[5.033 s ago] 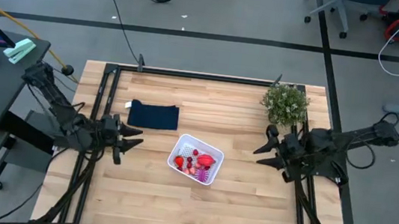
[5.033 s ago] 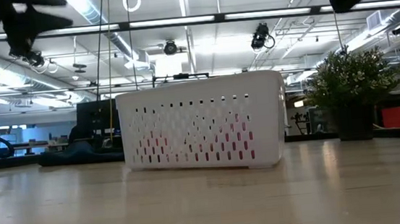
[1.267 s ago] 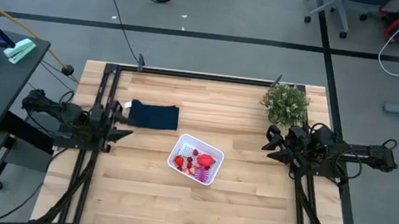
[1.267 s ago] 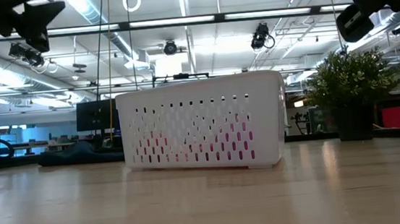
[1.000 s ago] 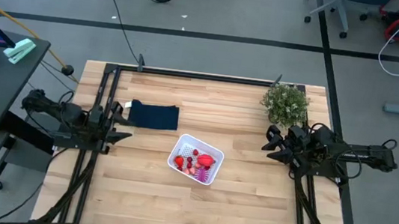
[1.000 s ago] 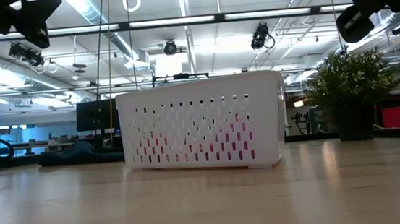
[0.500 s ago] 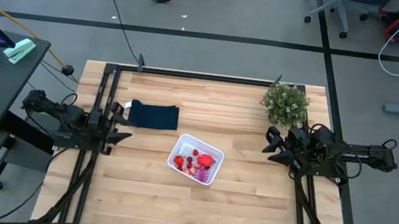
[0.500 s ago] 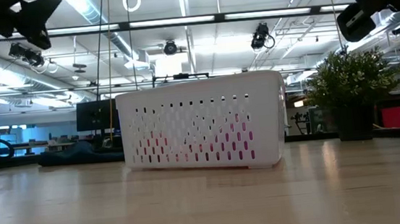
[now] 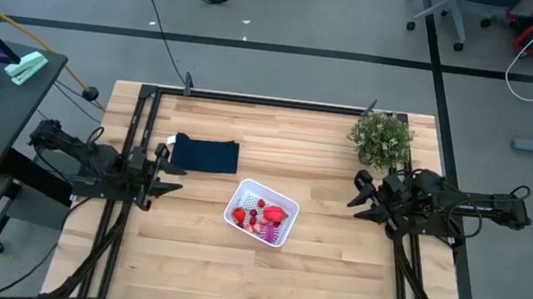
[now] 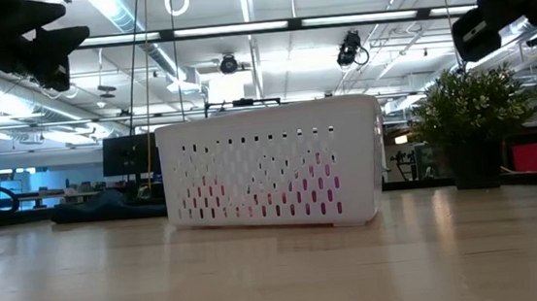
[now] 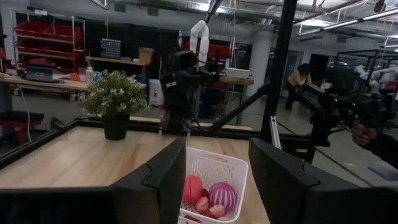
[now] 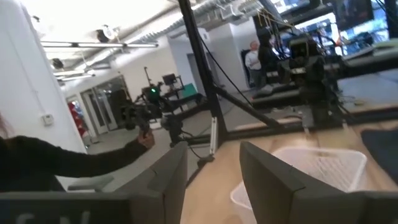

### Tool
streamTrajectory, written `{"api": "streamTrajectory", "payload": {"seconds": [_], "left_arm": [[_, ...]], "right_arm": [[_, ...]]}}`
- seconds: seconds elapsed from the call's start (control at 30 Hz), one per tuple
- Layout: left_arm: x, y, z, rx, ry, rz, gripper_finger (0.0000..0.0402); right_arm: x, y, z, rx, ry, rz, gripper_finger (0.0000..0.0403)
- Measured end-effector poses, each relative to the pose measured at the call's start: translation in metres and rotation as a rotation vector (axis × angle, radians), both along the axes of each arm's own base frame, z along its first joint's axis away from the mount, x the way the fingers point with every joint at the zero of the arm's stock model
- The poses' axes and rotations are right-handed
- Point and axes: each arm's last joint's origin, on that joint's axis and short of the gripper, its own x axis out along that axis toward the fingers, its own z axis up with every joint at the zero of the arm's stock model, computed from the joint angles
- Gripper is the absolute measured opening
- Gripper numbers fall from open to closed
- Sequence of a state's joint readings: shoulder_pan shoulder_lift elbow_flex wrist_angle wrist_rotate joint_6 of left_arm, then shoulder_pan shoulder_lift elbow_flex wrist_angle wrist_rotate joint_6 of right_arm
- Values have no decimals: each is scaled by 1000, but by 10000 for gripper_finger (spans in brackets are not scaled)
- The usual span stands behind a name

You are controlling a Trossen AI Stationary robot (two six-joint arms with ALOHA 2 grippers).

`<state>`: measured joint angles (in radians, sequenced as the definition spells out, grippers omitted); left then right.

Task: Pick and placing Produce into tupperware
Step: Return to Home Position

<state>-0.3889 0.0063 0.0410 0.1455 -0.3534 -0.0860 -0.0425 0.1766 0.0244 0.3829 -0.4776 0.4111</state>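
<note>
Both my arms have folded in closer at the sides since five seconds ago, and my left hand (image 9: pixel 168 171) has drawn a little back from the tupperware (image 9: pixel 234 204). That hand now hangs over the left part of the surface (image 9: pixel 193 262), just beside the near left corner of the dark navy cloth (image 9: pixel 206 154). Its two fingers are partly open with nothing between them, and the wrist camera looks through the gap straight at the tupperware.

My right hand (image 9: pixel 355 194) hangs over the right part of the surface, just in front of the potted plant (image 9: pixel 380 138). Its fingers are likewise parted and empty.

The white tupperware has not shifted. It stands about midway between my hands, well apart from each, turned at a slant to the surface's edges.

All the produce I can see lies inside it. The larger red piece (image 9: pixel 277 213) and the purple ribbed ball (image 9: pixel 273 234) sit close together, with small red and pinkish bits (image 9: pixel 251 215) beside them. Seen level across the surface, red and pink show faintly through the slots in its side wall.
</note>
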Motion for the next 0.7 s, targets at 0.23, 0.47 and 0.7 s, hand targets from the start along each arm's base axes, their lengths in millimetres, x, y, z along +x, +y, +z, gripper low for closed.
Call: {"api": "streamTrajectory", "payload": {"seconds": [0.23,0.47,0.7], "left_arm": [[0,0,-2,19,22,2,177],[1,0,-11,-49,106,-11,183],[1,-1,-14,-94,143,-15,176]], "right_arm": [[1,0,-5,-22,43,-13,155],[3,0,-21,-35,205,-14,155],[3,-1,-33,-20,341,-17,155]]}}
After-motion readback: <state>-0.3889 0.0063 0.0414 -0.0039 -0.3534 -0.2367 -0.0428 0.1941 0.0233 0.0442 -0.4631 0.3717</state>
